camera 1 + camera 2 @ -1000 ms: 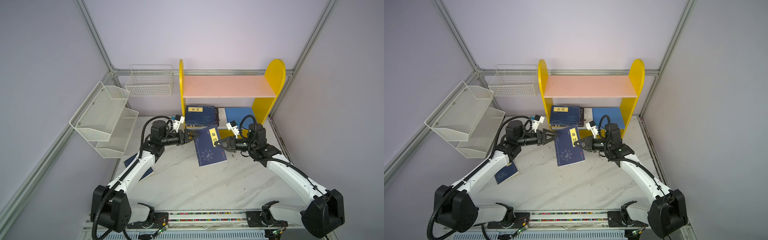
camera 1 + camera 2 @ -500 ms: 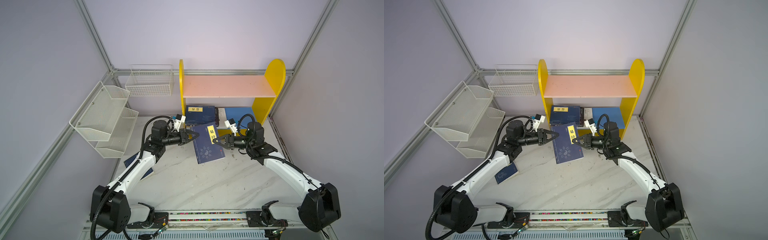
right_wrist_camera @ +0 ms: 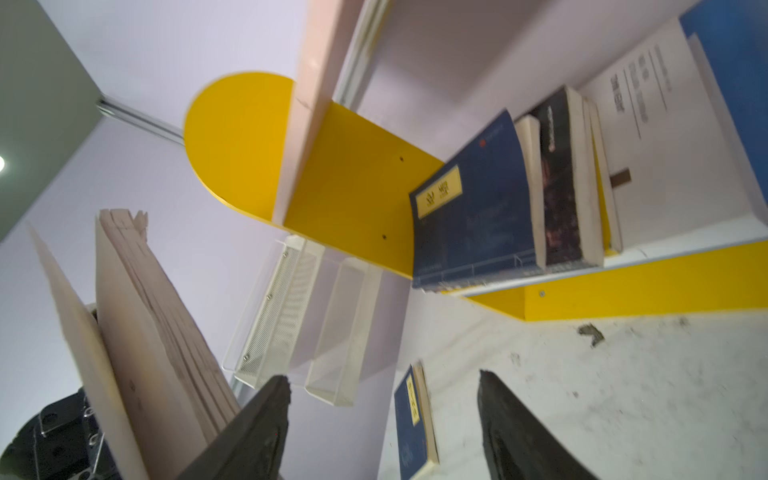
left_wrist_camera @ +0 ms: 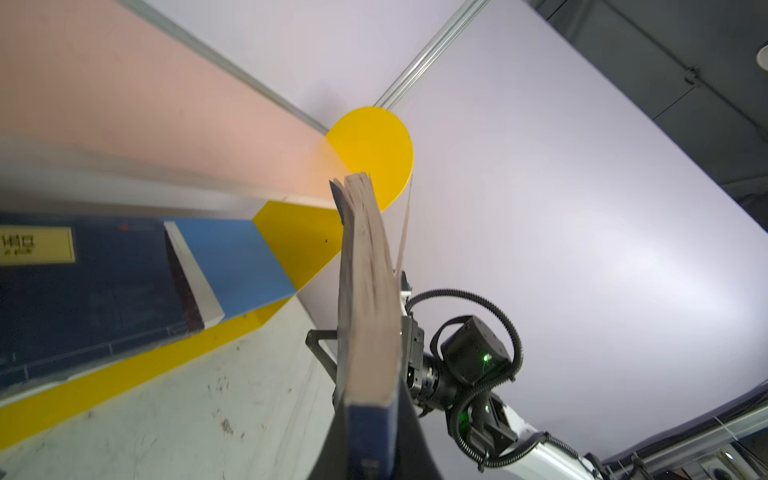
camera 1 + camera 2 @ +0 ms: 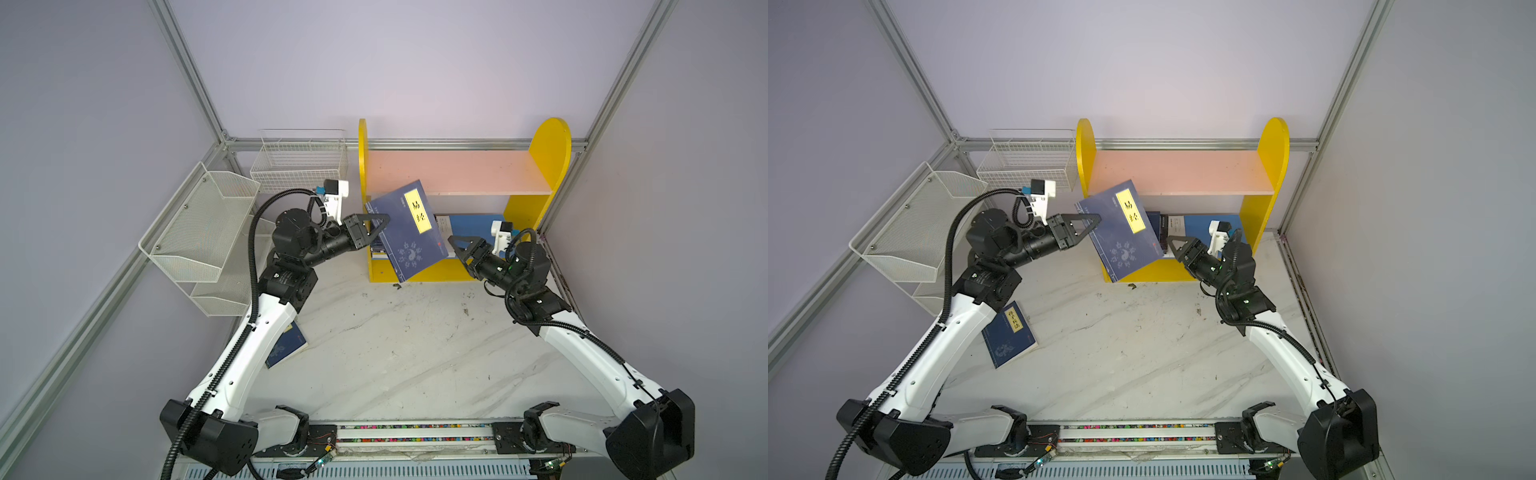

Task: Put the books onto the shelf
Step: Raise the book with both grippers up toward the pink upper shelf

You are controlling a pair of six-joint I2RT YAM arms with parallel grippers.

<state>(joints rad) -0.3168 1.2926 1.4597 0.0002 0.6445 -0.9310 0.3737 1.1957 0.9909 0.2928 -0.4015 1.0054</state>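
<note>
Left gripper (image 5: 385, 218) is clamping the left edge of a navy book (image 5: 409, 232) that is carrying a yellow title label. The book is hanging clear of the marble table (image 5: 395, 353), tilted, in front of the left half of the yellow shelf (image 5: 548, 158). In both top views its far corner is overlapping the front edge of the pink upper board (image 5: 453, 170). In the left wrist view its pages are fanning slightly at the free end.

Right gripper (image 5: 455, 247) is sitting just right of the held book's near right corner. Its jaws are standing apart with nothing between them. We cannot tell whether a finger is touching the cover.

On the left part of the blue lower board (image 5: 473, 226), at least 3 books are sitting together: 1 shelved navy book (image 3: 473, 216), 1 dark illustrated book (image 3: 559, 187) and 1 white book (image 3: 665, 124). We cannot tell whether they are lying flat or leaning.

1 loose navy book (image 5: 1009, 334) is lying flat on the table at the near left, partly under the left arm.
</note>
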